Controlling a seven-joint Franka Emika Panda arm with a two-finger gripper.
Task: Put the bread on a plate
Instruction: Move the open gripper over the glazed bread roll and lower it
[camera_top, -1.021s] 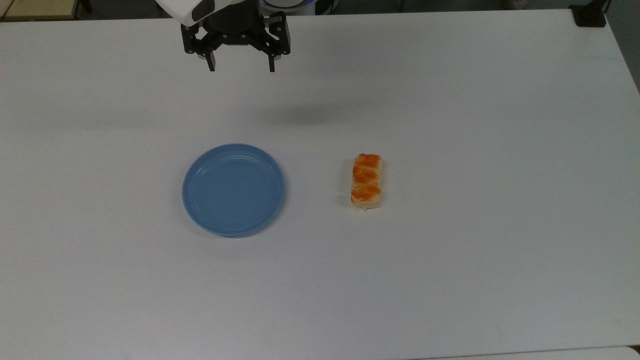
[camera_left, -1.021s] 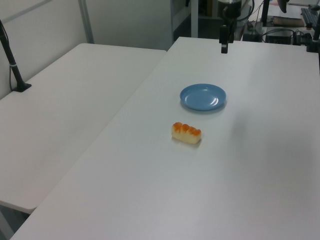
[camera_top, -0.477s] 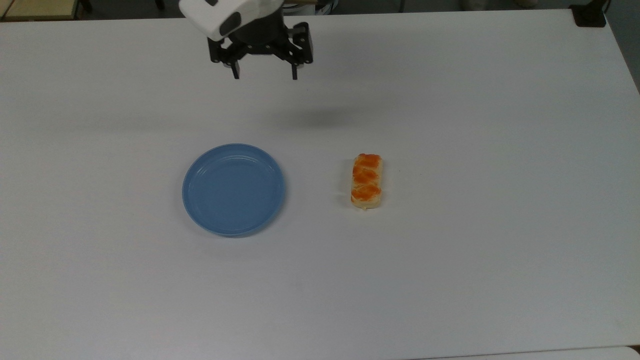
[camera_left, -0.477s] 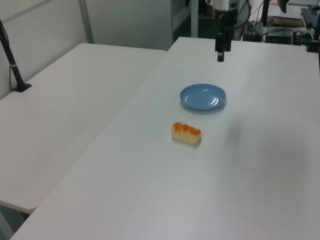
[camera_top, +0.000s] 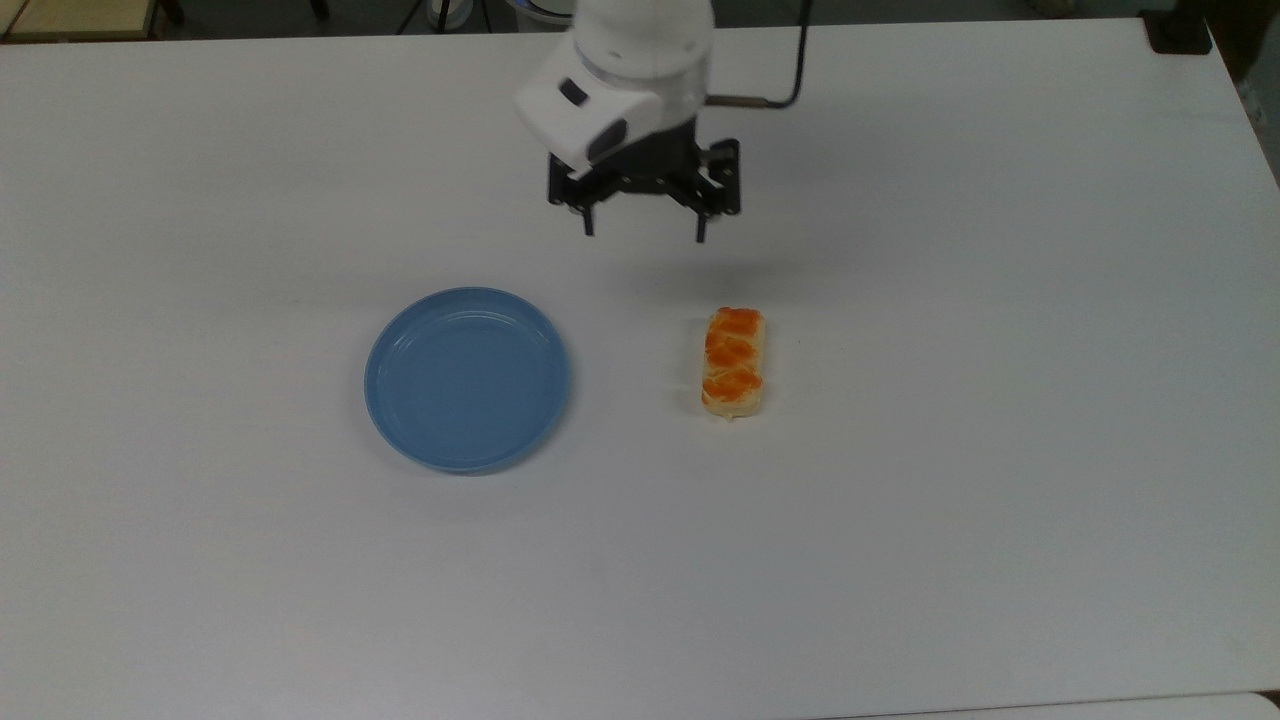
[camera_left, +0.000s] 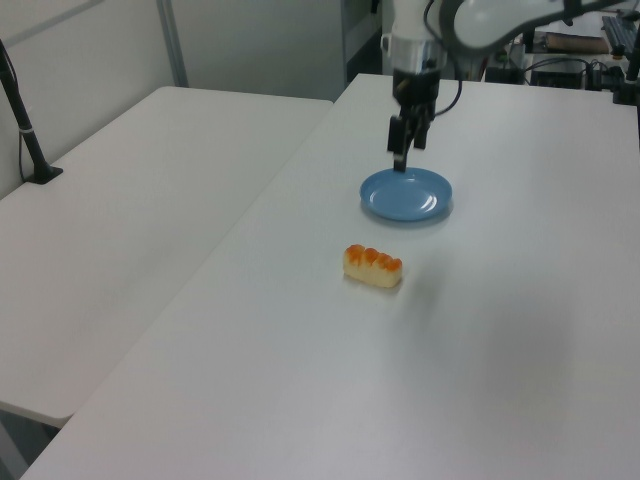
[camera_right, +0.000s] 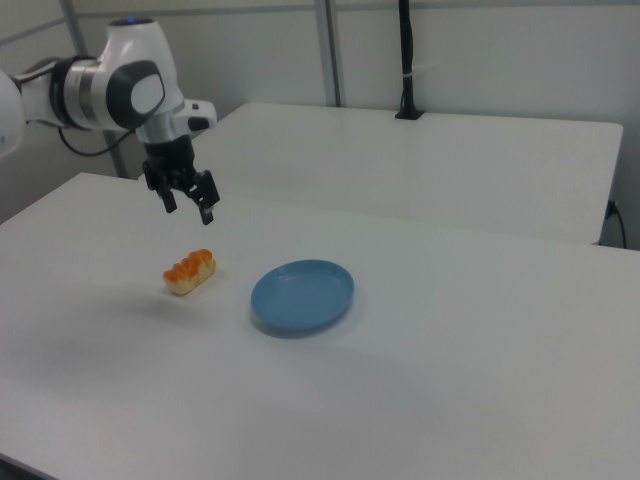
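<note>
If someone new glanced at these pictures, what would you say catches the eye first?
Probably the bread, its orange-brown top bright against the bare white table, lying apart from the empty blue plate on the top view's left. Next comes the open gripper, hanging in the air above the table, nearer the bread than the plate.

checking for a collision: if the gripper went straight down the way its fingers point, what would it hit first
Probably bare table. The gripper, open and pointing down, hangs in the air; in the top view it sits up the picture from the bread, with the plate further to the top view's left. Depth is uncertain.
</note>
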